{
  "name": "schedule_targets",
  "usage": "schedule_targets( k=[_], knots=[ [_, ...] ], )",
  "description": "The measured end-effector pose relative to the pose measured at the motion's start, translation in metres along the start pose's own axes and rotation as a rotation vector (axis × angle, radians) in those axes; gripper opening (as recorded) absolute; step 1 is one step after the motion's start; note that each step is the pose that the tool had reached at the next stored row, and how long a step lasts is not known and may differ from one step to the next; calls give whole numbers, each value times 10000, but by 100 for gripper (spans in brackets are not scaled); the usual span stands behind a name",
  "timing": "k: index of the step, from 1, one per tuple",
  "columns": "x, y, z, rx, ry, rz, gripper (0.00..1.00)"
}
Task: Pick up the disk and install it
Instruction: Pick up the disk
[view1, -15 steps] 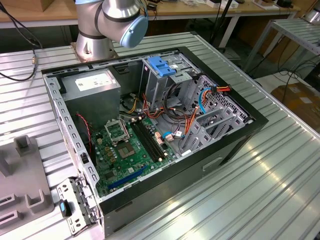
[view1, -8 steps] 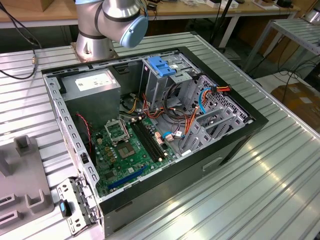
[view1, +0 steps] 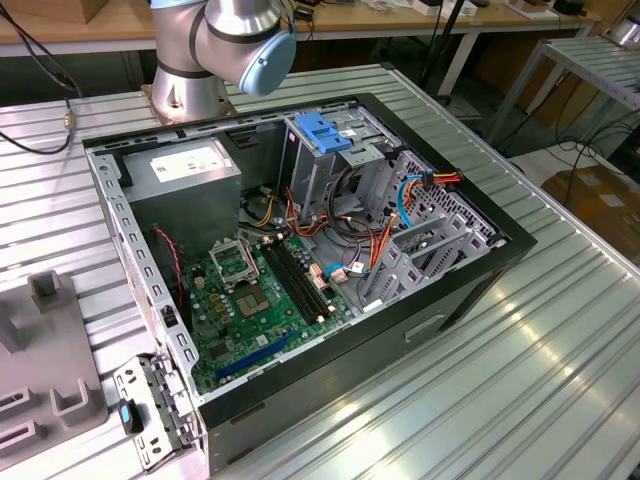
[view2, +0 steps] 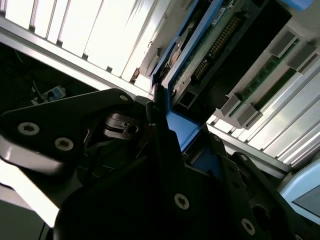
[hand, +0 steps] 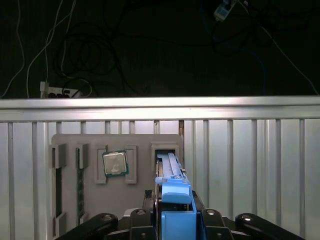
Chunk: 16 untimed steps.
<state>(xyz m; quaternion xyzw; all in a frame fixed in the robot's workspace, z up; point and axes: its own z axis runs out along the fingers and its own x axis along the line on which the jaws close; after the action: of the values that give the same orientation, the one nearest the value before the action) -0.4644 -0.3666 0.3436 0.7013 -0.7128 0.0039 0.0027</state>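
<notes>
Probably lab: robot arm (view1: 235, 40), ribbed metal bench (view1: 560, 330) (desks (view1: 400, 25) behind).

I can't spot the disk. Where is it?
In the first wrist view, the disk is held in the gripper above a slot of the grey holder, beside the square chip.

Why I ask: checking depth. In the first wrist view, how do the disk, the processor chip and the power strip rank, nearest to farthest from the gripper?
1. The disk, clamped in the gripper.
2. The processor chip, seated in the grey tray.
3. The power strip, beyond the table edge.
</notes>
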Motion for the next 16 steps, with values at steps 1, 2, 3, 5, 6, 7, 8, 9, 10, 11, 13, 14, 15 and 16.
schedule_targets(
  k=[1, 2, 3, 5, 6, 7, 8, 9, 10, 11, 13, 14, 15, 16],
  knots=[
    [0, 0, -17, 0, 0, 0, 37],
    [0, 0, -42, 1, 0, 0, 37],
    [1, 0, -69, 1, -1, 0, 37],
    [1, 0, -98, 0, 0, 0, 37],
    [1, 0, -110, 1, 0, 0, 37],
    [1, 0, -113, 3, -2, 0, 37],
    [1, 0, -114, 4, -1, 0, 37],
    [1, 0, -116, 1, -1, 0, 37],
    [1, 0, -116, 0, 0, 0, 37],
    [1, 0, -116, 0, -2, 0, 37],
    [1, 1, -117, 1, -3, -1, 37],
    [2, 2, -119, 1, -3, 0, 37],
    [1, 2, -121, 1, -3, 0, 37],
    [1, 1, -124, 2, -3, 0, 37]
  ],
)
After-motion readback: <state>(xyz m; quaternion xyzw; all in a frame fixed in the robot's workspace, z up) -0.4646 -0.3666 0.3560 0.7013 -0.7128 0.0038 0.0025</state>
